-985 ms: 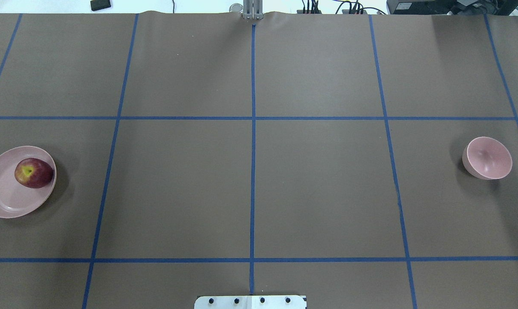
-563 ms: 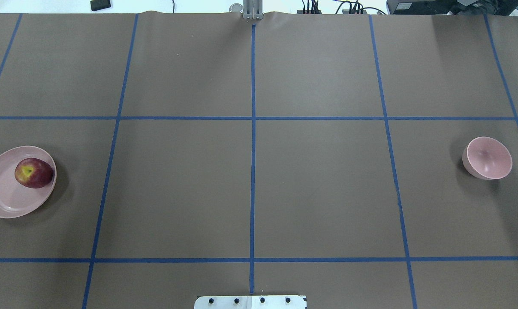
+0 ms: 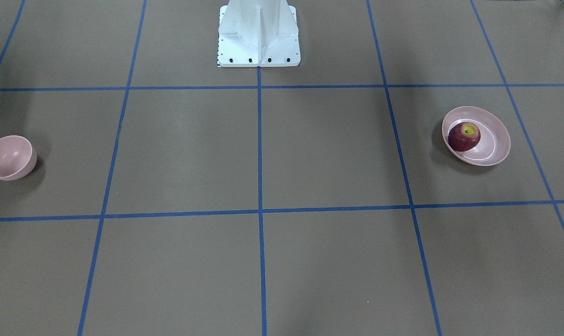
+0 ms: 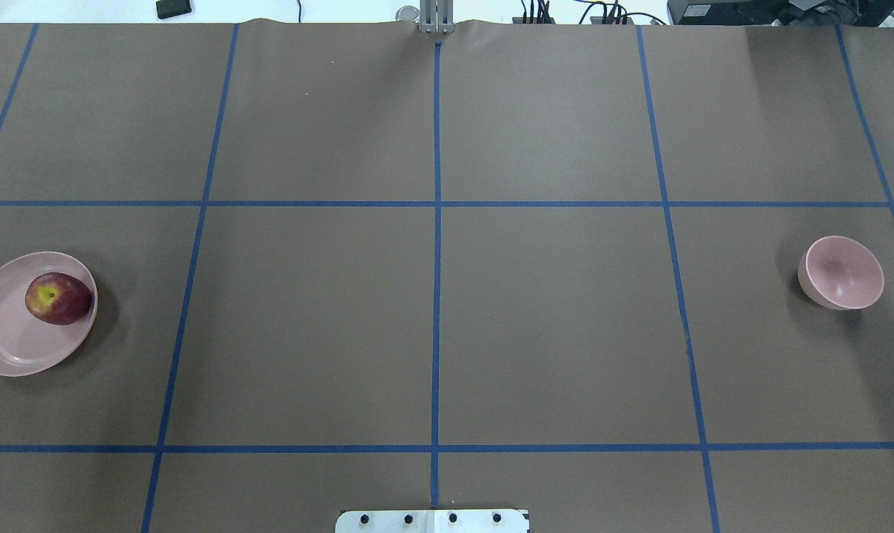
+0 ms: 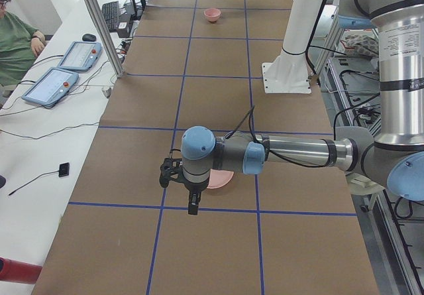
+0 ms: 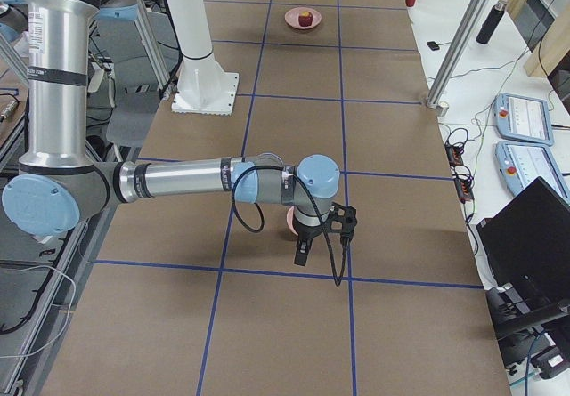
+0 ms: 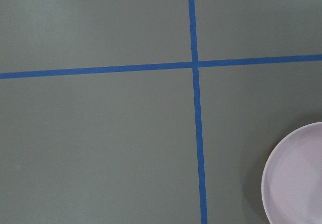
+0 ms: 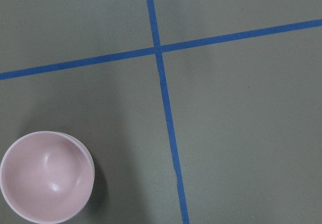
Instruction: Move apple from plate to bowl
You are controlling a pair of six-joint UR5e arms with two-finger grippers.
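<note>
Apple (image 4: pixel 58 298) on plate (image 4: pixel 7 344) (edge cropped)

My table (image 4: pixel 550 311) wore a brown cover crossed by blue tape lines (image 4: pixel 437 296). On the white bench (image 5: pixel 40 176) beside it lay 2 grey pendants (image 5: pixel 79 55) and a black laptop (image 6: pixel 525 236); a person in green (image 5: pixel 14 40) sat at that bench.

— How do the arms look?
— The left arm (image 5: pixel 298 152) and the right arm (image 6: pixel 178 180) are silver tubes with grey joints and light-blue caps (image 5: pixel 199 142). Both the left gripper (image 5: pixel 193 205) and the right gripper (image 6: pixel 300 255) are black; a black cable (image 6: pixel 337 267) loops just beside each.
— And the base?
— A white pedestal (image 3: pixel 258 28), four dark screws (image 3: pixel 250 59) on its foot plate.
</note>
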